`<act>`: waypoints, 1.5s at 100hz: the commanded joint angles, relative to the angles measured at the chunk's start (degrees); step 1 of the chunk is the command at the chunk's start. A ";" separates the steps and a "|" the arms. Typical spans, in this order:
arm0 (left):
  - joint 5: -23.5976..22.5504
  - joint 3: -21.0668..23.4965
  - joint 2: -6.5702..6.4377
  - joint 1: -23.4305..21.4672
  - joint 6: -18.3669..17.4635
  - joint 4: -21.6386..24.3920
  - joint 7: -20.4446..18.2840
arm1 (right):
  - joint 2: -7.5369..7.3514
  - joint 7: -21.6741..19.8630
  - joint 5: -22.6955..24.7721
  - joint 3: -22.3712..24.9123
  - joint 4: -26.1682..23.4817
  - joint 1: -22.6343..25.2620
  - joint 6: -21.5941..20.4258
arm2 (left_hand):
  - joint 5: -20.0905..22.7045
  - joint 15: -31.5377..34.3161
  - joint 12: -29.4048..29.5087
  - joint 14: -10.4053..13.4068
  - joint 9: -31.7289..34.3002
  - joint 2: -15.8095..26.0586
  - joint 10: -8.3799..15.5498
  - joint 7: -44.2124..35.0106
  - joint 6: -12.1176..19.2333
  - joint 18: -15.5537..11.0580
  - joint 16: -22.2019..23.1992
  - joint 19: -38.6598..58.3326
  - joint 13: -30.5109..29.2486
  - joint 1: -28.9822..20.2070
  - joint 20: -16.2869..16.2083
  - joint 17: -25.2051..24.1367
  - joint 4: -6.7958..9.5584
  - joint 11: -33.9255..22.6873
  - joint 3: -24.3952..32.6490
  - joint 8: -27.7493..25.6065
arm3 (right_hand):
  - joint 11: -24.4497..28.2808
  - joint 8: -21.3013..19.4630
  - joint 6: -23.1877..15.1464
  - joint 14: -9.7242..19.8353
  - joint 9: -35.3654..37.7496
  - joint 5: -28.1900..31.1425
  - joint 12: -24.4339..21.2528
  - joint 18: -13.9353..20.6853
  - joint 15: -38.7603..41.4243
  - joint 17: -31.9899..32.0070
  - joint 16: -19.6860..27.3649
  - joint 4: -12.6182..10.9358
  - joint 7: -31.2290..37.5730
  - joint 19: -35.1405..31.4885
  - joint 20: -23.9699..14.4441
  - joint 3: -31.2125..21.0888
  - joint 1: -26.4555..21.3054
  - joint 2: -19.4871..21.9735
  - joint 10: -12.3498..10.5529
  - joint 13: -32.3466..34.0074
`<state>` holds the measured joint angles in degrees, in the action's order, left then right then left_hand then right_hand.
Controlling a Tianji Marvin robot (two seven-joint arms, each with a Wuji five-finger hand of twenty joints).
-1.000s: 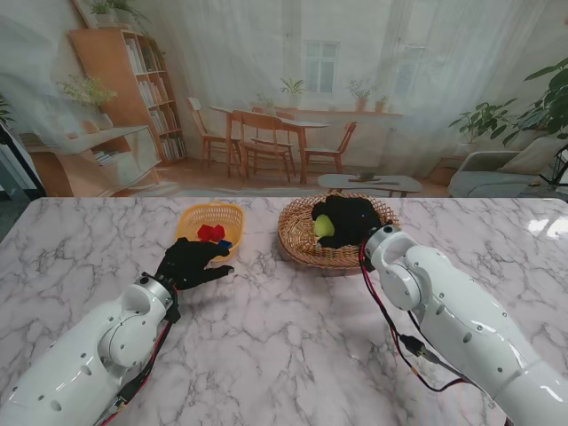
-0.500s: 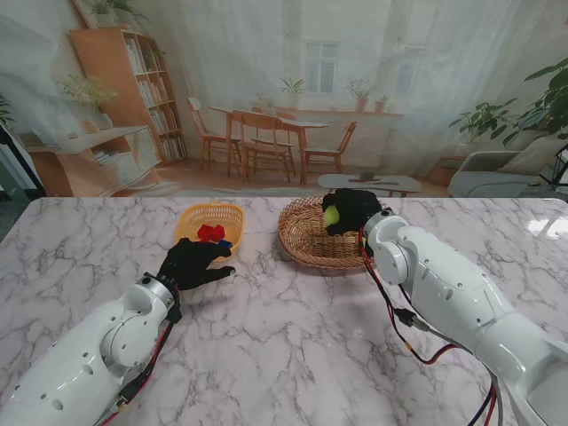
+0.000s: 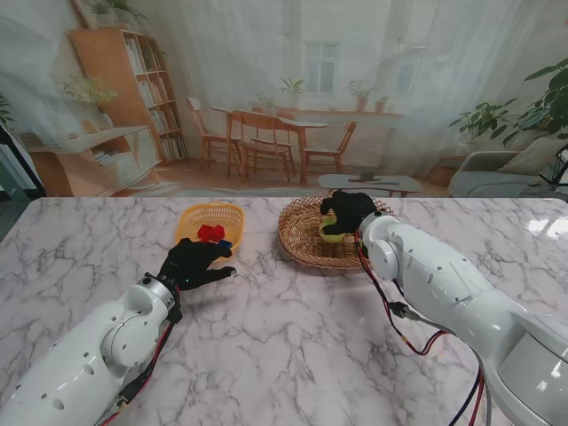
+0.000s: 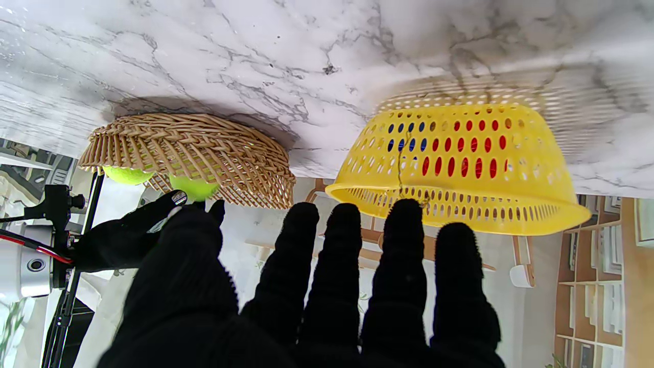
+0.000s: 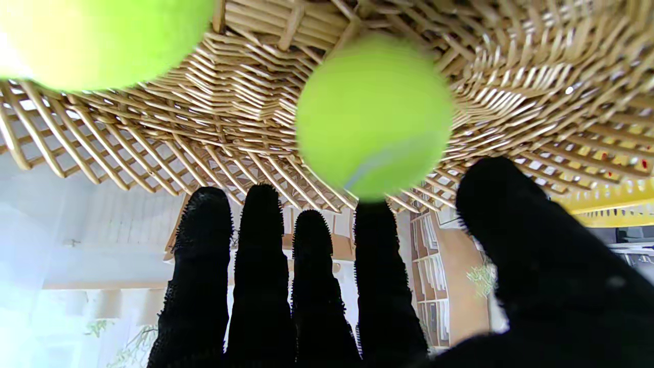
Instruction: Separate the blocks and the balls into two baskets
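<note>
Overhead, the stand's view lists a marble table (image 3: 284, 355) with two baskets at its far middle: a yellow plastic basket (image 3: 192, 216) on the left holding red blocks (image 3: 210, 232) and a blue block (image 3: 225, 244), and a wicker basket (image 3: 302, 232) on the right. Left hand (image 3: 193, 264), black-gloved, hovers above the table just nearer to me than the yellow basket, fingers spread and holding nothing. Right hand (image 3: 348, 211) hangs over the wicker basket's interior, a yellow-green ball (image 3: 331, 236) showing beneath it. Next, the left wrist view: four straight fingers (image 4: 403, 266) apart from one another, pointing toward the yellow basket (image 4: 460, 168), with red and blue showing through its holes; the wicker basket (image 4: 194, 153) stands beside it, two balls (image 4: 194, 188) at its rim, the right hand (image 4: 127, 235) close by. Lastly, the right wrist view: extended, separated fingers (image 5: 260, 266) gripping nothing, one ball (image 5: 374, 115) free just off the fingertips against the wicker weave (image 5: 536, 76), a second ball (image 5: 102, 36) farther in.
</note>
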<state>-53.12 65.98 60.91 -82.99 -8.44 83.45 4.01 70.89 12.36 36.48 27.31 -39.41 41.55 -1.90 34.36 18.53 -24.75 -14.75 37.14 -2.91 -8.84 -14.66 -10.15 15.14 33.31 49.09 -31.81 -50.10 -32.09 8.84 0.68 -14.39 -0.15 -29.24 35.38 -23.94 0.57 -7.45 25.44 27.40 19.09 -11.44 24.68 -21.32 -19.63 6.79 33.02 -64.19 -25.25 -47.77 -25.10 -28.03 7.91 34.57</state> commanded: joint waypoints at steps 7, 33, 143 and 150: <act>-0.05 -0.22 0.07 0.14 -0.26 -0.17 -0.78 | 0.85 -0.52 -0.86 -1.03 1.43 -0.29 0.20 | 0.61 -0.15 0.07 -0.36 0.19 2.61 0.14 -0.52 1.02 1.20 0.36 -1.20 0.20 0.65 -0.96 -0.64 -0.62 0.15 -1.17 0.00 | -2.76 -0.16 -0.69 -0.96 -3.99 -3.82 -1.54 -2.41 -4.88 5.38 3.12 -1.38 -2.61 1.94 3.01 2.17 3.64 2.51 -0.43 -4.55; -0.07 -0.07 0.10 0.05 -0.25 -0.15 -0.57 | -2.11 -1.86 2.24 5.07 -6.68 2.76 -0.22 | 0.58 -0.15 0.08 -0.43 0.14 2.56 0.14 -0.52 0.92 1.19 0.36 -1.18 0.21 0.64 -0.97 -0.66 -0.61 0.16 -1.17 0.01 | -3.16 -0.26 -1.21 -1.07 -4.45 -4.15 -1.82 -4.56 -5.55 9.13 3.40 -1.84 -3.28 2.32 3.00 4.77 3.83 4.32 -0.50 -6.14; -0.19 5.90 1.18 -6.39 -12.18 6.36 8.56 | -6.76 -3.91 2.75 35.32 -49.37 40.82 -15.18 | -12.71 -0.87 1.11 0.92 -7.16 4.23 0.44 7.17 1.35 0.38 0.13 -1.76 1.90 2.09 -0.77 -1.05 -0.40 2.08 -1.20 3.52 | -11.37 -0.82 -1.58 -0.91 1.77 -5.28 -3.69 -11.09 -11.12 9.04 2.51 -3.94 -12.78 6.95 2.86 20.61 5.92 11.59 -1.59 -1.26; 1.25 4.80 1.36 -5.26 -11.41 4.76 8.42 | -6.41 -2.70 1.94 34.42 -47.35 41.05 -14.14 | -9.02 -0.63 0.76 1.25 -5.87 4.09 0.95 5.30 1.56 0.41 0.25 -1.72 1.46 1.70 -0.85 -1.05 -0.27 1.11 -1.08 2.85 | -11.14 -1.01 -1.63 -0.69 1.69 -5.26 -3.51 -10.65 -11.26 9.28 2.46 -3.92 -12.58 7.27 2.95 20.74 6.34 11.93 -1.72 -1.39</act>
<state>-51.90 71.42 61.56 -89.34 -20.63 90.03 13.48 63.92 9.72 38.09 62.63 -89.53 81.57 -17.36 22.19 18.53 -23.93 -14.40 31.26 -0.94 -8.76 -7.51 -9.51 15.16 33.31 49.05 -30.90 -48.74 -32.09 8.70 0.68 -12.10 0.19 -25.86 24.99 -23.94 0.07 -9.01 28.28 24.65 15.28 -20.80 17.15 -12.83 -16.97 3.82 21.19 -58.04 -23.11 -27.78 -21.60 -18.22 7.27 32.85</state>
